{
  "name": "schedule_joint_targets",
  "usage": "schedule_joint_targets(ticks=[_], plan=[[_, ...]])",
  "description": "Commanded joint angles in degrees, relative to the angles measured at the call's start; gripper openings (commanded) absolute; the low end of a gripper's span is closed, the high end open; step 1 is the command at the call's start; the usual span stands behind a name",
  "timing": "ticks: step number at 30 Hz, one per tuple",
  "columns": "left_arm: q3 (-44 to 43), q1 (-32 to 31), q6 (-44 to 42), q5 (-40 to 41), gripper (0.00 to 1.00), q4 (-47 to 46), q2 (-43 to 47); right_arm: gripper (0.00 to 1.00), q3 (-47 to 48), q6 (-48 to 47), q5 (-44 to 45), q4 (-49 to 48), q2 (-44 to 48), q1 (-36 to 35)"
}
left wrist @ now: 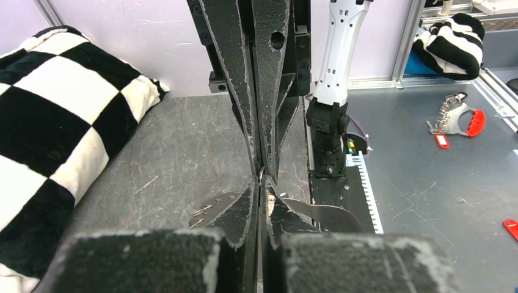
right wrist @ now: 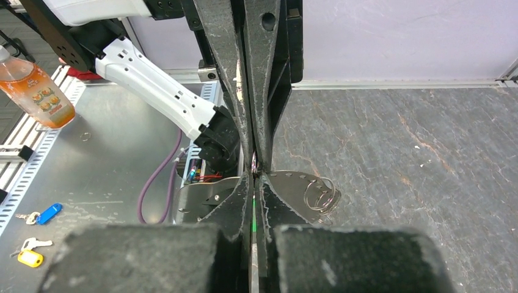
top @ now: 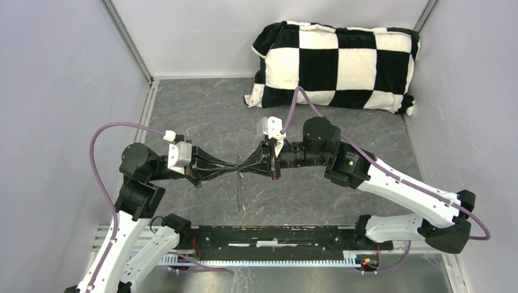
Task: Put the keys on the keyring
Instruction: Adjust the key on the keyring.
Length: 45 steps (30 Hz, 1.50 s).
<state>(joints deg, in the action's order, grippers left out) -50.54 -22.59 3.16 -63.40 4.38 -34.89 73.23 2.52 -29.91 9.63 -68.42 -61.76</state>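
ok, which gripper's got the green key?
Neither gripper: the right one is closed on a flat metal piece, not a green key. The left gripper is closed too, with no green visible.

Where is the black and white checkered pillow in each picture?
Top external: the pillow lies at the back of the table, upper right of centre.
Left wrist: the pillow fills the left edge.
Right wrist: not in it.
Shared landmark: the left gripper and right gripper meeting tip to tip, mid-picture in all three views.
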Motion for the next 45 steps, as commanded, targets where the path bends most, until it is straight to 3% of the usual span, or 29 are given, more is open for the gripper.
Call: schedule_joint_targets(ticks=[1,4,6,10,13,26,32,34,37,39,42,45], plan=[[-2.8,-0.1,-4.6,-2.5,0.05,2.5,0.1,0.0,1.7,-0.9,0.3,2.0,0.5,0.1],[-5.7,-0.2,-19.7,-3.2,0.29,17.7,-1.5,0.0,4.7,-2.0,1.6,7.9,-0.7,0.2],[-8.3,-0.2,-28.2,-2.5,0.38,30.0,-3.5,0.0,7.2,-4.1,1.3,12.3,-2.4,0.2],[-13.9,-0.1,-40.4,-1.1,0.43,44.0,-8.4,0.0,12.2,-6.8,1.6,21.2,-6.3,0.2],[-15.5,-0.2,-44.2,-0.2,0.43,48.2,-10.9,0.0,13.7,-7.3,2.0,24.0,-7.8,0.0],[-14.7,-0.5,-44.9,0.3,0.32,48.5,-14.1,0.0,20.3,-8.9,3.4,29.3,-13.5,-1.8],[-15.9,-1.1,-49.6,1.0,0.28,54.1,-15.6,0.0,22.8,-9.4,4.2,31.0,-15.1,-2.1],[-16.0,-1.3,-49.8,1.0,0.22,54.3,-15.8,0.0,23.7,-9.5,4.2,31.7,-15.7,-2.3],[-16.2,-1.5,-50.8,1.1,0.05,54.3,-16.0,0.0,24.9,-10.0,4.0,32.7,-16.5,-2.6],[-16.3,-1.7,-51.8,1.2,0.02,54.3,-16.0,0.0,25.1,-10.0,3.9,32.8,-16.5,-2.5],[-16.3,-1.7,-53.0,0.1,0.02,53.9,-15.4,0.17,24.8,-9.3,4.6,31.3,-15.2,-2.5],[-15.0,-1.7,-46.8,-1.8,0.02,47.8,-14.5,0.25,22.2,-8.0,6.1,26.4,-11.5,-2.4]])
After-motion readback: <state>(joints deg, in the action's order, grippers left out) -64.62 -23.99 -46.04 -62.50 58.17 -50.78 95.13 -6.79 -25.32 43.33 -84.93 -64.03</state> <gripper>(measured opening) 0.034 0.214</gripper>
